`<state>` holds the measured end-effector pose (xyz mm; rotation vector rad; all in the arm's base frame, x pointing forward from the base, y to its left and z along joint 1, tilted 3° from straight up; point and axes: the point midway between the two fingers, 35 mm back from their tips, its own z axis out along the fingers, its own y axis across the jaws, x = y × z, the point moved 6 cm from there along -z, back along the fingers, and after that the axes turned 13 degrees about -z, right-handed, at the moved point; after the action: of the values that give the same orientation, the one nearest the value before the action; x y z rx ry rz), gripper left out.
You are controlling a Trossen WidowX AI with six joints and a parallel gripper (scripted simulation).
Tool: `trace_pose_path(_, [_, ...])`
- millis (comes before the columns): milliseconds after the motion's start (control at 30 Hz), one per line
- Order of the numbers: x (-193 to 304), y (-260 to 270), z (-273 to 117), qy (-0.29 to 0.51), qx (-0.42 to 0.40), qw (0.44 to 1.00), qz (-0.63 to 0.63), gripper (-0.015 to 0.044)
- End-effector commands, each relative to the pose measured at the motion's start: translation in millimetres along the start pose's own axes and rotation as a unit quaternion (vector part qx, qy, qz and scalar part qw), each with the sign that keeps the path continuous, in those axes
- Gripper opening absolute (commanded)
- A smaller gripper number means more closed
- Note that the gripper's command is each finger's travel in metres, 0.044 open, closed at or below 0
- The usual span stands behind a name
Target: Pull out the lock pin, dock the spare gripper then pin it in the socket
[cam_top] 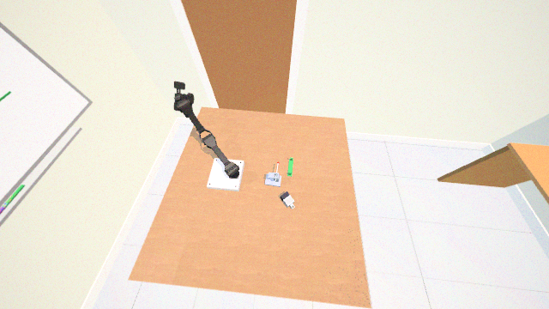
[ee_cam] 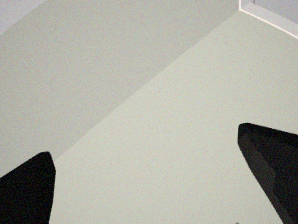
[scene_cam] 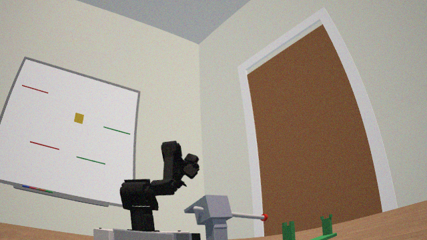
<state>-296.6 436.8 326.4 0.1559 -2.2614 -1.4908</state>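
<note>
"Where's the red-tipped lock pin (cam_top: pixel 278 166) (scene_cam: pixel 248 216)?"
"Through the grey mount's socket (cam_top: pixel 273 179) (scene_cam: pixel 217 208)."
"And around that mount?"
"Green cradle (cam_top: pixel 291 166) (scene_cam: pixel 288 231) near it, spare gripper (cam_top: pixel 287 200) near too; the arm's claw (ee_cam: pixel 147 148), well apart, is spread wide."

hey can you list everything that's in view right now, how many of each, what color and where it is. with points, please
Table: one, brown (cam_top: pixel 240 240), under the arm and parts
Mount: one, grey (cam_top: pixel 273 182) (scene_cam: pixel 218 208), beside the arm's base
Lock pin: one, pale with red tip (cam_top: pixel 278 166) (scene_cam: pixel 248 216), through the mount
Green stand: one (cam_top: pixel 290 167) (scene_cam: pixel 289 231), near the mount
Spare gripper: one, dark and white (cam_top: pixel 287 200), lying on the table
Whiteboard: one, white, grey-framed (cam_top: pixel 39 86) (scene_cam: pixel 67 100), on the wall
Door: one, brown (cam_top: pixel 249 51) (scene_cam: pixel 310 133), in another wall
Second wooden surface: one, orange-brown (cam_top: pixel 533 156), top view's right edge
Base plate: one, white (cam_top: pixel 214 182), under the arm
Arm: one, black (cam_top: pixel 219 152) (scene_cam: pixel 169 167)
Gripper: one, black, open (ee_cam: pixel 145 150), away from the parts
</note>
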Motion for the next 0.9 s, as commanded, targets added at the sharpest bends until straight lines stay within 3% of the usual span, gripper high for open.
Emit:
trace_pose_path(0, [0.7,1.3,-1.1,0.002,-0.002,1.0,0.002,0.0374])
trace_pose_path(100, [11.5,20.3,-17.4,0.035,-0.038,0.998,0.029,0.03])
trace_pose_path(467, [80.2,109.0,-130.3,0.186,-0.237,0.952,0.055,0.03])
trace_pose_path(867, [109.2,178.1,-292.8,0.328,-0.44,0.83,0.098,0.03])
